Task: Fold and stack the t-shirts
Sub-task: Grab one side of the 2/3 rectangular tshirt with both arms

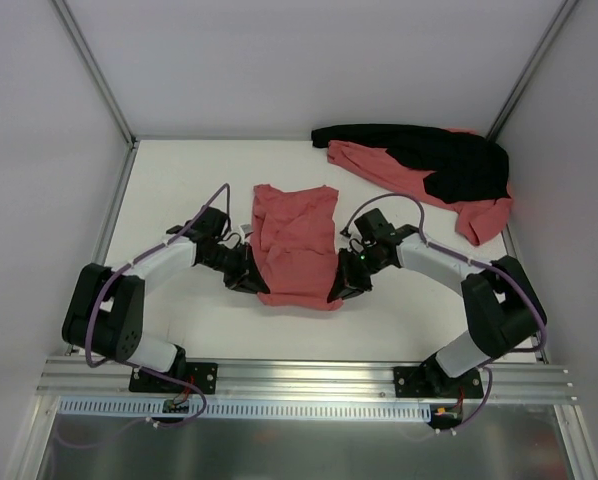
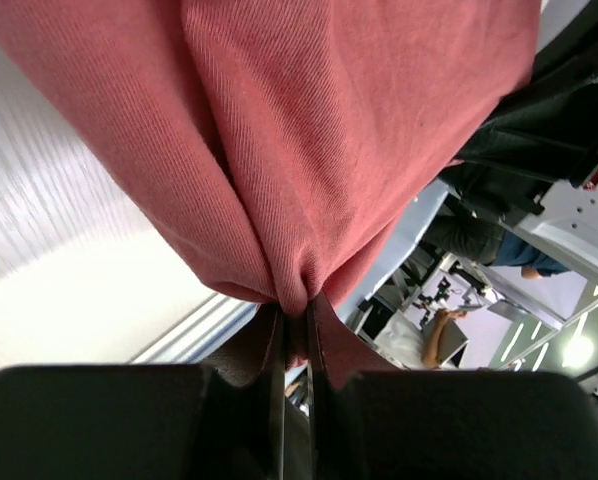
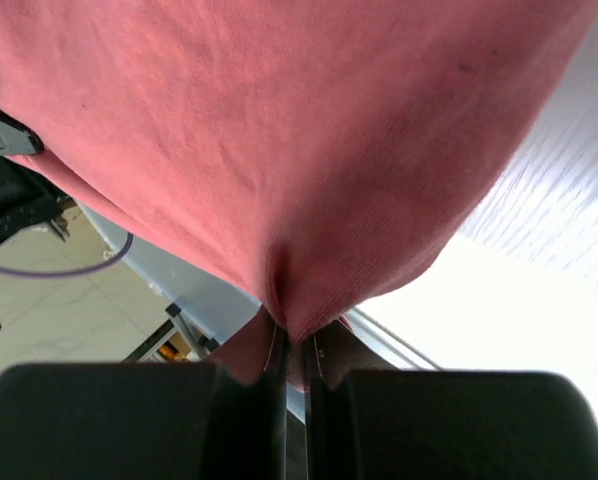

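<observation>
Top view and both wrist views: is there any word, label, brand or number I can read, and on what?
None can be read.
salmon t-shirt: plain cloth in all three views, no print or tag showing.
far-right pile of black and salmon cloth: no lettering visible.
background clutter in the left wrist view: too blurred to read.

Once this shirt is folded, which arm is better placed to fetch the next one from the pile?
Right, probably. The pile lies at the far right, nearer the right gripper; the left gripper would have to cross the t-shirt that both now clamp.
</observation>
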Tool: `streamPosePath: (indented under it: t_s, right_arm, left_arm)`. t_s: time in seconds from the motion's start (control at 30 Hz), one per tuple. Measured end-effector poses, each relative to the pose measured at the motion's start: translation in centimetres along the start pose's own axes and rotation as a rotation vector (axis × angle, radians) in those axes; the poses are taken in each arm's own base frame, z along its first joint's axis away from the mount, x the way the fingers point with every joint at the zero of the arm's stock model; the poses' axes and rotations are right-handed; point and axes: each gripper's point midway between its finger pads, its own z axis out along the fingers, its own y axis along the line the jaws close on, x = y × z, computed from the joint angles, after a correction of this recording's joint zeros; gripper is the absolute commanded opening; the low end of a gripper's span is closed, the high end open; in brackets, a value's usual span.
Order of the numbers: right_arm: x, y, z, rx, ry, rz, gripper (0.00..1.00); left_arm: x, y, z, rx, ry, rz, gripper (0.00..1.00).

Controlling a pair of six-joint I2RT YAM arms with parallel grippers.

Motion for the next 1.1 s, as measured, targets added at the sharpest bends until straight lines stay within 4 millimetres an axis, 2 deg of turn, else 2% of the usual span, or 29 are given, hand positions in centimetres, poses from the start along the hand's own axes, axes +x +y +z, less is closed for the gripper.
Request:
streamPosePath:
  t_s: [0.17,0.43,0.63,0.9,0.93,0.97,1.0,1.03,1.07,1.1]
  right_arm:
    - [2.4,0.2,-1.0,-0.045,0.018,-0.011,0.00]
    - [4.5,1.0,-2.5,-0.100,0.017,-0.039,0.00]
    - [4.4,0.7,-2.1,-0.089,0.039,-0.035,0.00]
    - [3.1,-0.7,0.5,-0.024,0.138,0.017,0.02]
    - [2.9,-0.8,0.7,-0.018,0.145,0.020,0.06]
    - [2.8,-1.0,0.9,-0.013,0.152,0.022,0.23]
    - [2.7,-1.0,1.0,-0.009,0.156,0.026,0.34]
    - [2.7,-1.2,1.2,-0.004,0.159,0.023,0.50]
    - [2.7,-1.4,1.2,0.006,0.160,0.021,0.99]
    - [2.7,-1.6,1.1,0.019,0.161,0.020,0.99]
  left_arm:
    - [2.5,-0.6,-1.0,0.036,0.003,-0.014,0.00]
    - [5.3,-0.5,-1.5,0.063,0.020,-0.050,0.00]
    - [5.5,0.4,-0.8,0.059,0.026,-0.099,0.00]
    - [3.9,2.3,1.5,-0.008,0.105,-0.209,0.00]
    - [3.5,2.3,1.7,-0.013,0.109,-0.213,0.00]
    - [3.2,2.2,1.8,-0.014,0.111,-0.211,0.08]
    - [2.9,2.2,1.9,-0.016,0.113,-0.207,0.31]
    - [2.7,2.1,1.9,-0.016,0.114,-0.197,0.43]
    - [2.5,2.1,1.9,-0.017,0.114,-0.189,0.58]
    - [2.5,2.1,1.9,-0.019,0.115,-0.184,0.81]
